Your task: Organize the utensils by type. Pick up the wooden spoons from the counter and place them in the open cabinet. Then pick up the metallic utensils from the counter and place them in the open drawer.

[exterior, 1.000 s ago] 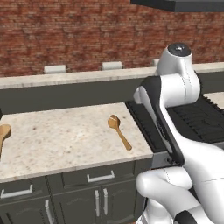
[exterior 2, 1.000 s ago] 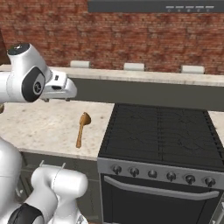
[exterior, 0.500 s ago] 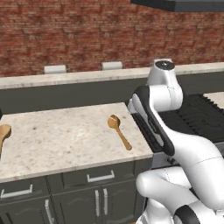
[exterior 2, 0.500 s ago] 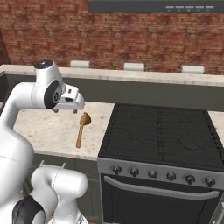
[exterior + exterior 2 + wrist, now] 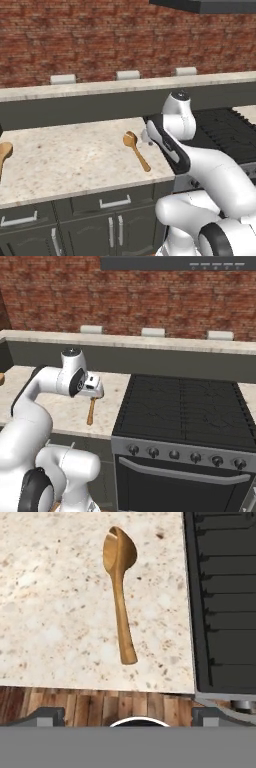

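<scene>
One wooden spoon (image 5: 120,587) lies flat on the beige speckled counter (image 5: 70,160), near its right end beside the stove, bowl toward the wall and handle toward the front edge. The same spoon (image 5: 136,150) is partly covered by my hand in the right base view, where its handle (image 5: 91,412) shows. My gripper (image 5: 129,716) hangs above the counter's front edge, just short of the handle end, open, with its fingertips (image 5: 46,715) far apart and nothing between them. A second wooden spoon (image 5: 4,153) lies at the counter's far left.
A black stove (image 5: 185,406) borders the counter on the right, close to the spoon. A raised beige ledge (image 5: 100,89) runs behind, under a brick wall. Dark cupboard fronts with silver handles (image 5: 115,203) sit below the counter.
My arm has folded down and forward, bringing the hand from high above the counter to low over the right-hand wooden spoon. Both spoons have stayed put.
</scene>
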Robot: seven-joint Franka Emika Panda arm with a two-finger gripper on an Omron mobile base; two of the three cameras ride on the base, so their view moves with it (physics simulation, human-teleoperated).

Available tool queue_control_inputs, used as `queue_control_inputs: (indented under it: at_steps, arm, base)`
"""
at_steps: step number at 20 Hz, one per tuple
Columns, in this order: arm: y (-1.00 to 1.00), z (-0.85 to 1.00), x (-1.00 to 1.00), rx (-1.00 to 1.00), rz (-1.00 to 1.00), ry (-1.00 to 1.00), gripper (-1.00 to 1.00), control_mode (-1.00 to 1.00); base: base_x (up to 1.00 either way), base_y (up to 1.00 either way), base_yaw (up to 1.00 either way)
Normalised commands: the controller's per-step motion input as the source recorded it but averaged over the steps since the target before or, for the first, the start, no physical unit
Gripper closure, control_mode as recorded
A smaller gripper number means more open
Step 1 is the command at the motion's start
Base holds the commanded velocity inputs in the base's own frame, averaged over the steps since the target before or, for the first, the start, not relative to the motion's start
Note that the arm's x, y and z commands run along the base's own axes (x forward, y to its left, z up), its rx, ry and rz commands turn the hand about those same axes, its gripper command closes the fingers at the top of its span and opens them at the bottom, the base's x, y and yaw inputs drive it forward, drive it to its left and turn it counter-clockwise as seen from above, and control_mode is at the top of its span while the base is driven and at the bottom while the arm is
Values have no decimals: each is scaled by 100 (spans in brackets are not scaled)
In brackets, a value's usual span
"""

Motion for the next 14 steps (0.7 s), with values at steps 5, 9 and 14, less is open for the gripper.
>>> queue_control_inputs:
  at_steps: [5, 9, 14]
  arm:
    - [12, -32, 39, 0, 0, 0, -100, -100]
    - [8, -25, 31, 0, 0, 2, -100, -100]
    - [12, -34, 22, 0, 0, 6, -100, -100]
  base:
    - [0, 0, 0]
    - [0, 0, 0]
    - [0, 0, 0]
